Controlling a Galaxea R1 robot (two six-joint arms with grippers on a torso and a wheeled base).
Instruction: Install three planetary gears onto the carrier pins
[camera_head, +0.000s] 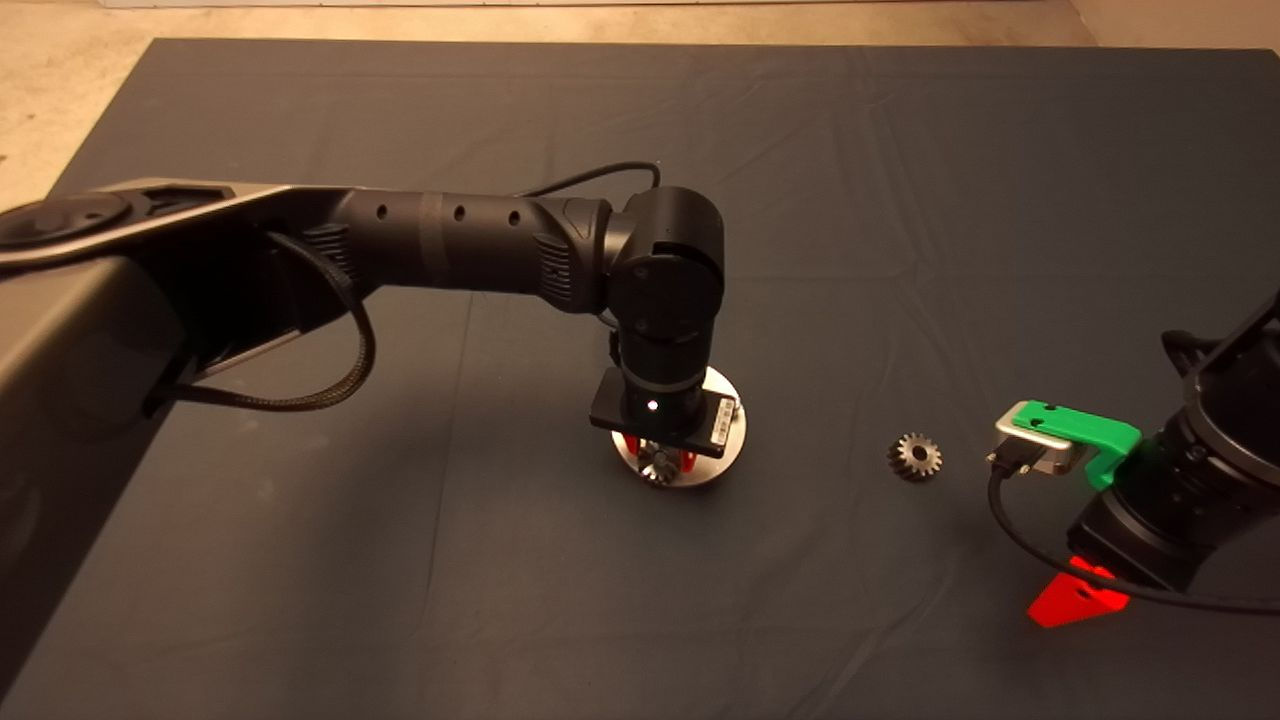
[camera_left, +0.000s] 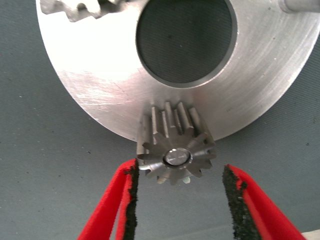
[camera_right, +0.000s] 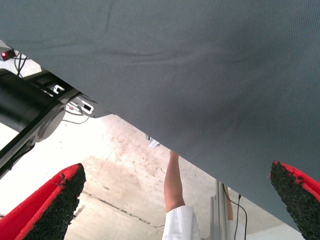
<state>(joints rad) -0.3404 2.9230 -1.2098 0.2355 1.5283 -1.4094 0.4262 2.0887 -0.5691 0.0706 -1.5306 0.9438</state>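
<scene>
The shiny carrier disc lies mid-mat under my left arm; in the left wrist view the disc shows its large centre hole. A planetary gear sits on a carrier pin whose tip shows in its bore, at the disc's near edge; it also shows in the head view. My left gripper is open, its pads either side of this gear, apart from it. A second gear sits on the disc at the picture's edge. A bare pin stands at another edge. A third gear lies loose on the mat. My right gripper waits open at the lower right.
The dark mat covers the table. The right wrist view looks past the mat's edge to the floor, where a person's leg and a metal stand show. A cable loops under my left arm.
</scene>
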